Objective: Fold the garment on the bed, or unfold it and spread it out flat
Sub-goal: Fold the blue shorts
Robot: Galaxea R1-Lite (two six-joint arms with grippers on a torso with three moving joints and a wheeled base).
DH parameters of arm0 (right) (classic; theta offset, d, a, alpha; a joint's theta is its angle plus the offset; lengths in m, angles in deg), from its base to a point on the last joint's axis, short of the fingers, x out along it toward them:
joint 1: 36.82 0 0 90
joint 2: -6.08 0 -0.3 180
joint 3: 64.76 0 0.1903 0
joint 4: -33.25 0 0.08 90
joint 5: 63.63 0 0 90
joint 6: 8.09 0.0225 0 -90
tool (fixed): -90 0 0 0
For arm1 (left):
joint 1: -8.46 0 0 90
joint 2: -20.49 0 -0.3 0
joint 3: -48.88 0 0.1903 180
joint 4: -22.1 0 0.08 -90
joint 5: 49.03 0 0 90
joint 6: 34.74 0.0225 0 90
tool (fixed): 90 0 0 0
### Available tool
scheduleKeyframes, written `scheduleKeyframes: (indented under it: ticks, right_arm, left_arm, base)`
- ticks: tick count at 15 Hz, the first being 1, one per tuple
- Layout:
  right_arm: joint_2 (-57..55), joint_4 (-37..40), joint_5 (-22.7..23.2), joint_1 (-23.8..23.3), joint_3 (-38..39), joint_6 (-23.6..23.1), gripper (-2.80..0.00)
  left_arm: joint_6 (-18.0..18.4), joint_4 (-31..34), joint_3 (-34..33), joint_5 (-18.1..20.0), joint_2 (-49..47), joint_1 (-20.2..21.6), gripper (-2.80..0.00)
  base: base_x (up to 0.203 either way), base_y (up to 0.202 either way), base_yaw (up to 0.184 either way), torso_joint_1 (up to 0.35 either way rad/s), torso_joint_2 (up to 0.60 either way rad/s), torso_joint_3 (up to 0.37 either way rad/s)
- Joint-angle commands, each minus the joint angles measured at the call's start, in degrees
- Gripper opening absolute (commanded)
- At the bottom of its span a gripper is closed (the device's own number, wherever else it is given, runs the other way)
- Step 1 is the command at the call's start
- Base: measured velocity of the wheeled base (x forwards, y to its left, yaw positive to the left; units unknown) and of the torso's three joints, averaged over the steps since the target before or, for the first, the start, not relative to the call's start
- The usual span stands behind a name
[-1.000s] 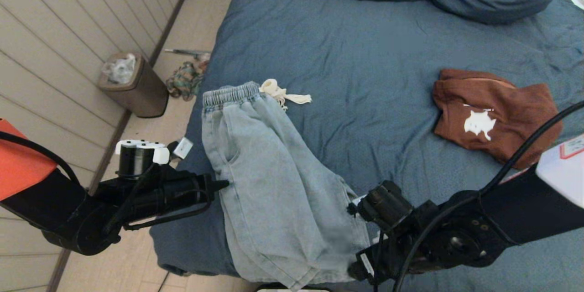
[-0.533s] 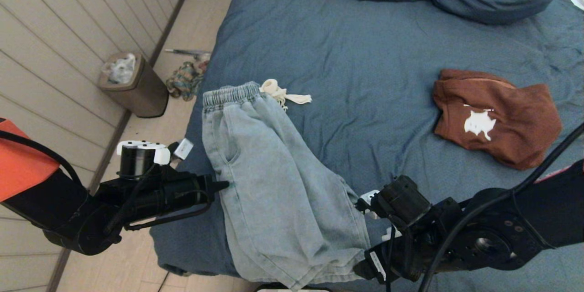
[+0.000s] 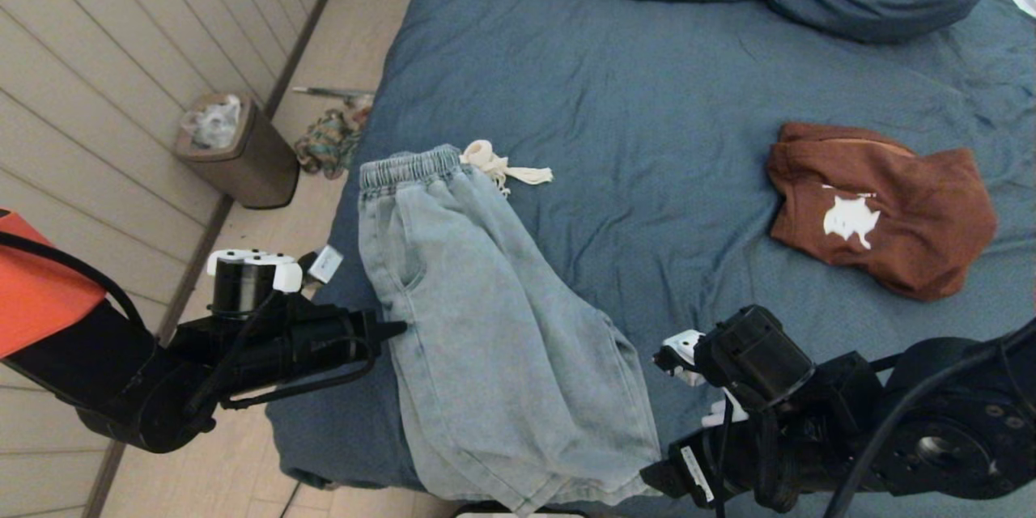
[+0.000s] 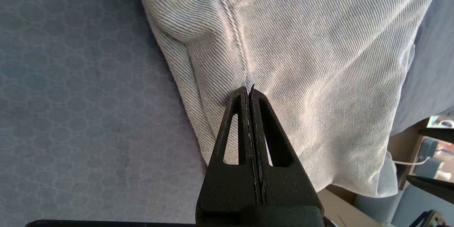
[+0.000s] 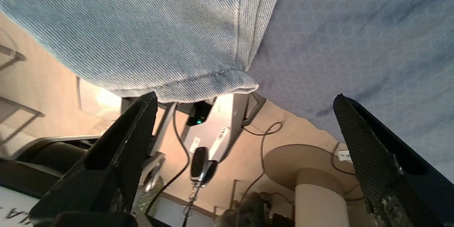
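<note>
Left gripper [image 4: 250,90] jaws pressed flat together, no cloth visibly pinched between them; tip sits right at the side seam of the jeans [image 3: 477,324], touching or just over it, cannot tell which. In the head view that gripper [image 3: 396,329] points at the jeans' left edge, about halfway down their length.

Right gripper [image 5: 244,113] jaws spread wide, nothing between them. The jeans' hem corner [image 5: 212,85] lies just ahead of the gap, nearer the one finger [image 5: 124,138]; not touching either finger. Bed [image 5: 354,42] surface ahead of the other finger [image 5: 358,142].

Jeans lie on the bed [image 3: 647,97] near its left and front edge, waistband [image 3: 410,167] away from the robot, hem end hanging over the front edge. Brown shirt [image 3: 878,206] also on the bed, well apart from both grippers. Bin [image 3: 243,154] on the floor beside the bed.
</note>
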Motion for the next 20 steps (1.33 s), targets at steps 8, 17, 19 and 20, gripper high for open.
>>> scheduleKeyframes:
  ticks: [8,17,19,20]
  right_arm:
    - [-15.29,-5.31,1.72,1.09,-5.08,3.67,0.0]
    - [-19.73,-6.31,3.04,2.52,-8.59,5.86,-2.8]
    - [-19.43,-8.75,2.79,2.04,-8.16,5.81,-2.8]
    - [-19.23,-8.66,2.87,1.99,-8.16,5.86,-2.8]
  left_arm:
    - [-0.21,-0.28,0.43,0.15,-0.12,0.01,-2.8]
    - [-0.21,-0.28,0.52,0.15,-0.83,0.01,-2.8]
    - [-0.21,-0.28,0.52,0.23,-0.91,0.01,-2.8]
    - [-0.21,-0.28,0.52,0.23,-0.97,0.01,-2.8]
  base:
    - [0.0,0.0,0.0,0.0,0.0,0.0]
    - [0.0,0.0,0.0,0.0,0.0,0.0]
    - [0.0,0.0,0.0,0.0,0.0,0.0]
    - [0.0,0.0,0.0,0.0,0.0,0.0]
